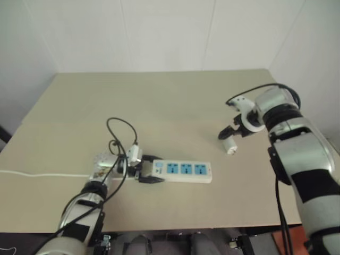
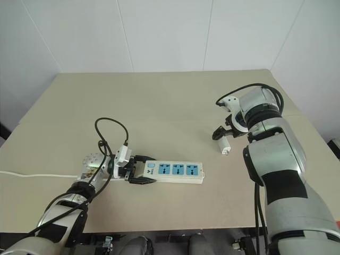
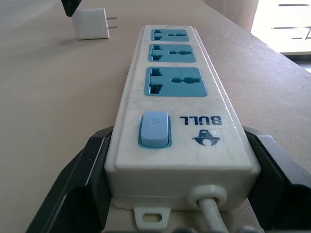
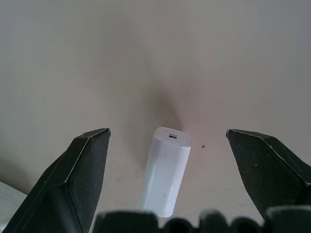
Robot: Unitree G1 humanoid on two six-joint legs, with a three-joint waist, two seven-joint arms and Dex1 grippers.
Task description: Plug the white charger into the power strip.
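Note:
The power strip (image 1: 183, 171) lies flat on the tan table, its three blue sockets facing up and its switch end toward my left arm. My left gripper (image 1: 150, 171) is shut on that switch end, one black finger (image 3: 90, 160) pressed against each long side. The white charger (image 1: 229, 145) lies on the table to the right of the strip, apart from it, with its two prongs (image 3: 112, 22) showing in the left wrist view. My right gripper (image 4: 168, 131) hangs open just above the charger (image 4: 165, 177), with a finger (image 4: 82, 174) on either side and neither touching it.
The strip's white cable (image 1: 42, 174) runs left off the table (image 1: 159, 101) edge. A black cable loop (image 1: 121, 130) from my left wrist arches over the table behind the strip. White walls close in at the back and right.

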